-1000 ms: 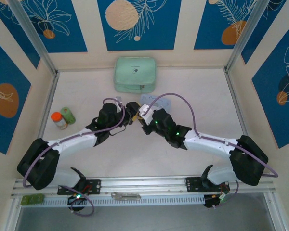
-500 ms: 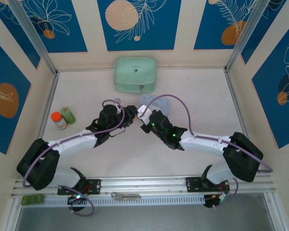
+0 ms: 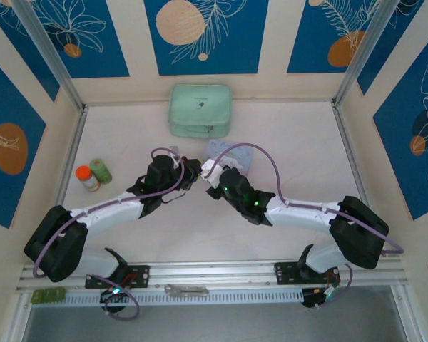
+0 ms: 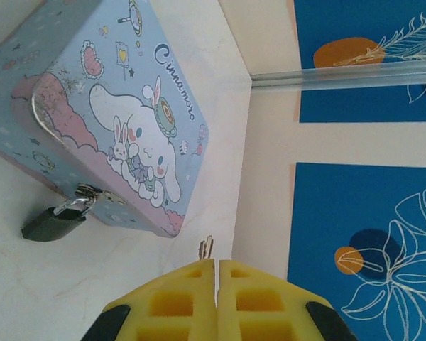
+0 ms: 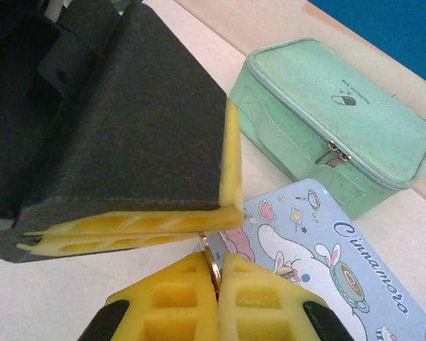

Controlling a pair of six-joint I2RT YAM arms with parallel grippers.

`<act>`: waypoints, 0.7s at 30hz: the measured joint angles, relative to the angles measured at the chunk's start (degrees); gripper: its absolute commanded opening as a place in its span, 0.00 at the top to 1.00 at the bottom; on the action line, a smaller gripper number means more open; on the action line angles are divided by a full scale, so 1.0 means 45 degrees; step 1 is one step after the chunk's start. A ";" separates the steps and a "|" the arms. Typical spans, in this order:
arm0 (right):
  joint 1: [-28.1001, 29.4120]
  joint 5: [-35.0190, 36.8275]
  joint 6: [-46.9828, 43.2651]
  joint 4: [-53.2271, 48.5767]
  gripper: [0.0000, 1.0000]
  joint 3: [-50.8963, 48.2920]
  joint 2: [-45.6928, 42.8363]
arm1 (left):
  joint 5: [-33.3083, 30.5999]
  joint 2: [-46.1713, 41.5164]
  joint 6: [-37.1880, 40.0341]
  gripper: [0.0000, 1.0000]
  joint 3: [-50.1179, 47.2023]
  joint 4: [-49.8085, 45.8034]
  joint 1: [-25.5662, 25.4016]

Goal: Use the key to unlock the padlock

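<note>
The black padlock (image 4: 52, 222) hangs by its silvery shackle from the hasp of the light-blue cartoon tin (image 4: 106, 99) and rests on the table. My left gripper (image 4: 216, 263) is shut on the key (image 4: 206, 246), whose thin blades stick out past the fingertips. My right gripper (image 5: 216, 257) is shut on the key's ring (image 5: 209, 252), right under the left gripper's yellow fingers (image 5: 128, 229). In the top view the left gripper (image 3: 193, 171) and the right gripper (image 3: 208, 173) meet tip to tip beside the tin (image 3: 235, 152).
A mint-green zip pouch (image 3: 200, 109) lies behind the tin near the back wall. Two small bottles (image 3: 93, 174) stand at the left. A long grey metal tool (image 3: 185, 290) lies on the front rail. Walls close off three sides.
My right gripper has only turned a little and is still closed on the key ring. The left gripper has barely moved.
</note>
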 measured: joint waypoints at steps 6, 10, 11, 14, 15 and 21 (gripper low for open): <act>-0.0049 -0.0685 0.0277 -0.0894 0.68 -0.0005 -0.0520 | 0.0063 0.0000 0.0792 1.00 0.0029 -0.0039 -0.0024; -0.0903 -0.3007 0.1569 -0.2395 0.50 0.0044 -0.2453 | -0.0015 0.0000 0.2103 1.00 0.0146 -0.0253 0.0029; -0.1443 -0.3789 0.2045 -0.2686 0.48 0.0107 -0.3021 | -0.0015 0.0000 0.2467 1.00 0.0194 -0.0272 0.0039; -0.3356 -0.5809 0.3619 -0.3031 0.45 0.0214 -0.4124 | 0.0049 0.0000 0.3453 1.00 0.0291 -0.0087 0.0039; -0.3949 -0.6436 0.4129 -0.3055 0.45 0.0214 -0.4303 | 0.0121 0.0000 0.3745 1.00 0.0296 0.0044 0.0039; -0.6824 -1.0890 0.7397 -0.2749 0.44 0.0199 -0.3750 | 0.0996 0.0024 0.5231 1.00 0.0287 0.1977 0.0039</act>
